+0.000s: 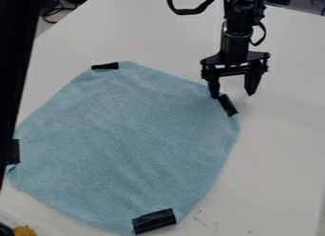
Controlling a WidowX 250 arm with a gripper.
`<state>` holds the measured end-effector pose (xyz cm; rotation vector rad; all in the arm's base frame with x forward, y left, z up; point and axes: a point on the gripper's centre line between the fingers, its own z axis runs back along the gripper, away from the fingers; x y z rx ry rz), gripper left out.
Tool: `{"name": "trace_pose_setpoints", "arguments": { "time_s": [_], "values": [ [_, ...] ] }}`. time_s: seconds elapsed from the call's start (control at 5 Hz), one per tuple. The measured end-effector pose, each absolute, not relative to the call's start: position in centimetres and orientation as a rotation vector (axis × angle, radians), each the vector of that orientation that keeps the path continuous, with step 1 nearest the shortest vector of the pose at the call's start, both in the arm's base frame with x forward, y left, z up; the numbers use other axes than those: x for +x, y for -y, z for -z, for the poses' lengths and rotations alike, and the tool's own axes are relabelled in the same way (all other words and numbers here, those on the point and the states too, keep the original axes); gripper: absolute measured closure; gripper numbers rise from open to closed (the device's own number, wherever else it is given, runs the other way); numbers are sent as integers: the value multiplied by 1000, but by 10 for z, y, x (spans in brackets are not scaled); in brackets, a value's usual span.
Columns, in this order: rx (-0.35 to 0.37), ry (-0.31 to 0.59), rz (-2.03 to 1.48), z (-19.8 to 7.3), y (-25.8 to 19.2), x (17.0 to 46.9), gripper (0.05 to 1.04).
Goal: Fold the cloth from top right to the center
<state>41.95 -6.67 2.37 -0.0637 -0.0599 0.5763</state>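
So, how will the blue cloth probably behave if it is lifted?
The cloth should be floppy: soft wrinkles cross it. It is probably light, looking thin. The black strip at its upper right edge may stiffen that spot.

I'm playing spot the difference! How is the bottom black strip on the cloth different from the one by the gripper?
The bottom strip looks bigger; the upper right strip by the gripper looks smaller. The bottom strip slants gently, but the upper right strip slants steeply. Both are black, at the edge of the blue cloth.

No legible txt, labels, brands, nos. or signs
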Motion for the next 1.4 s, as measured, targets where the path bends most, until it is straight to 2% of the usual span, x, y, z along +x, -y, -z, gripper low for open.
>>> {"name": "trace_pose_setpoints", "arguments": {
  "time_s": [0.2, 0.6, 0.8, 1.0, 1.2, 1.4],
  "values": [
    [-50, 25, -556, -9, 72, 420, 137],
    [-98, 22, -586, -7, 62, 424, 690],
    [-113, 27, -594, -4, 60, 425, 897],
    [-122, 33, -586, -5, 58, 425, 1005],
    [-125, 40, -586, -4, 56, 425, 1027],
    [-44, 51, -567, -10, 52, 425, 1028]
  ]
}}
